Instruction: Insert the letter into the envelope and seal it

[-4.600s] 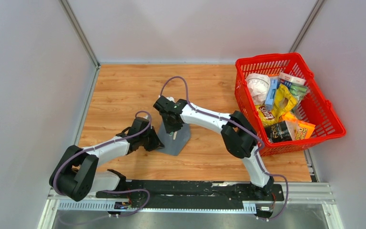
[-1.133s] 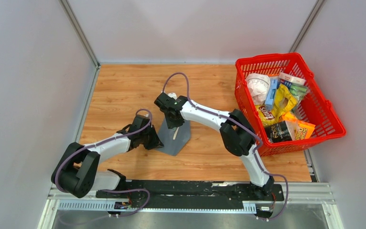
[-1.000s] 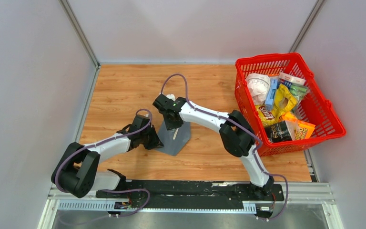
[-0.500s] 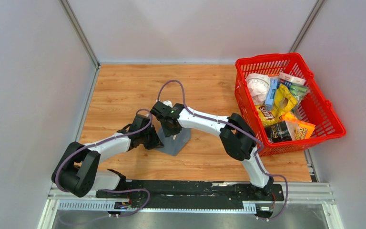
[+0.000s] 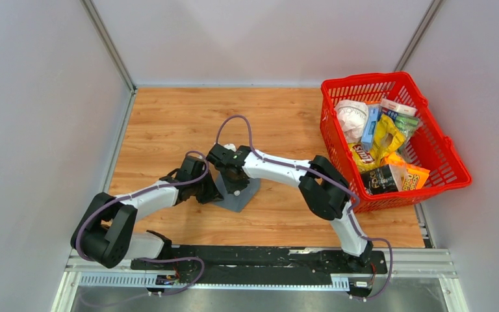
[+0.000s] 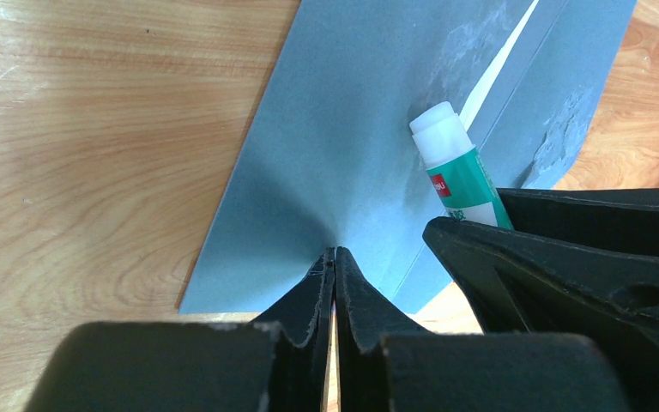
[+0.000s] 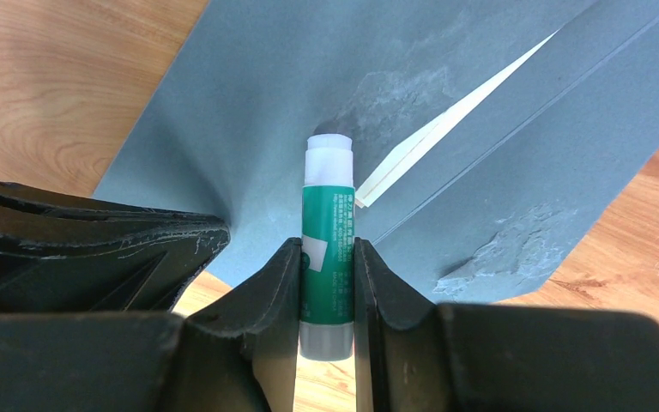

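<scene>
Left gripper (image 6: 335, 257) presses down the near edge of the envelope (image 7: 292, 86) on the table (image 5: 169, 117), right gripper (image 7: 328, 257) clamps a glue stick (image 7: 328, 223) against it, letter (image 7: 390, 172) peeking out; likely thin and floppy, grip edges only.

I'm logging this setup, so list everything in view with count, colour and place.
envelope: one, dark slate grey, flat on the table's middle
letter: one, pale tan, only a sliver showing at the envelope's opening
glue stick: one, green with white tip, tip on the envelope
basket: one, red, far right of the table
snack packets: several, mixed colours, inside the basket
table: one, light wood
left gripper: one, black, shut, pressing on the envelope's edge
right gripper: one, black, shut on the glue stick
</scene>
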Robot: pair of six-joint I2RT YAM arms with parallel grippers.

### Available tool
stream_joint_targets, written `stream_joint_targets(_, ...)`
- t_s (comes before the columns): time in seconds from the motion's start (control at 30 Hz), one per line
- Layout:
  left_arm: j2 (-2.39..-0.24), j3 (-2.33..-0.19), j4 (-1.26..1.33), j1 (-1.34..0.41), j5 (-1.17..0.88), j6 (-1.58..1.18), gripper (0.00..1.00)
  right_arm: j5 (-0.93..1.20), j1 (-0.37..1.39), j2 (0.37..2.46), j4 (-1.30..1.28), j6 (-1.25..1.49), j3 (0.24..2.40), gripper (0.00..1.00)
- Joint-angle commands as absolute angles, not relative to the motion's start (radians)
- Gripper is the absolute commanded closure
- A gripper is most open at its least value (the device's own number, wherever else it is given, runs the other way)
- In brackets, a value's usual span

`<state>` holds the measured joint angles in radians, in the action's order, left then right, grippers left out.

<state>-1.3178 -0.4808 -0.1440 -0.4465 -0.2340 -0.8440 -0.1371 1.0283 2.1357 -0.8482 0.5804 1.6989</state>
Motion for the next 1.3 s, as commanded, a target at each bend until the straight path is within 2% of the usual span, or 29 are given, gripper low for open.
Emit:
stream_joint_targets(0.0,-1.353,-0.472,-0.192,-0.446,-0.169,-0.811,0.93,-0.098,1.020,2.089,-0.874,0.598,1.707,1.00)
stream_joint_targets(0.5,-1.347,-0.477,-0.199,-0.448,-0.181,-0.798,0.90,0.054,0.953,2.000,-0.885,0.583,1.697,1.00)
stream_joint_targets(0.93,-1.315,-0.489,-0.198,-0.448,-0.210,-0.778,0.81,0.158,0.900,1.973,-0.882,0.574,1.671,1.00)
stream_joint_targets(1.27,-1.324,-0.494,-0.193,-0.448,-0.218,-0.778,0.81,0.207,0.896,2.011,-0.913,0.558,1.698,1.00)
